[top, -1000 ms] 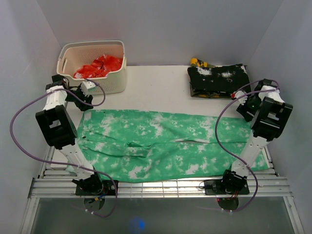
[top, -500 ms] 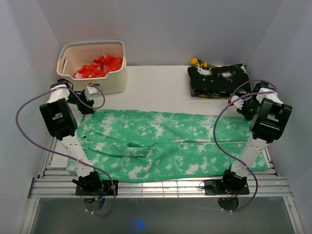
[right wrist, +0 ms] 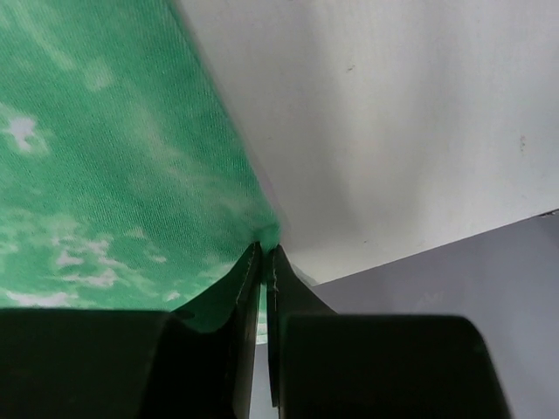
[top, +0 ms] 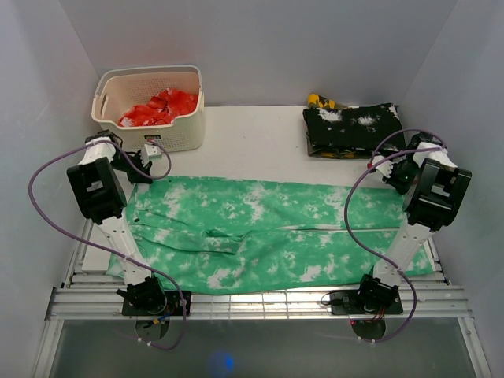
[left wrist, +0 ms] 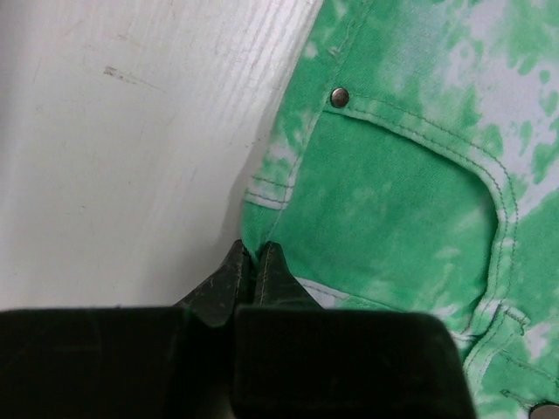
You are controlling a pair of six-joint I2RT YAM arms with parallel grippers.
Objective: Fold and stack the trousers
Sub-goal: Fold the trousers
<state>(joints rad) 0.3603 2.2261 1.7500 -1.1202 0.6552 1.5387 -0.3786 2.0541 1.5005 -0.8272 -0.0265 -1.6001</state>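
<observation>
The trousers (top: 260, 228) are spread flat across the table (top: 252, 146) from 9 to 3 o'clock, with the waist at 9. The left gripper (left wrist: 253, 255) is closed on the far waistband corner near 10 o'clock, and the right gripper (right wrist: 264, 251) is pinched on the far hem corner near 2 o'clock (cloth is caught between the tips). Both arms are reached forward, wrists low. Bare table is left at 12 o'clock, between the basket (top: 189, 118) and the black folded garment (top: 354, 130).

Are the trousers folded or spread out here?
Spread out. The trousers lie at full length on the table, legs side by side, nothing doubled over. The left gripper and right gripper each pinch a far corner.
</observation>
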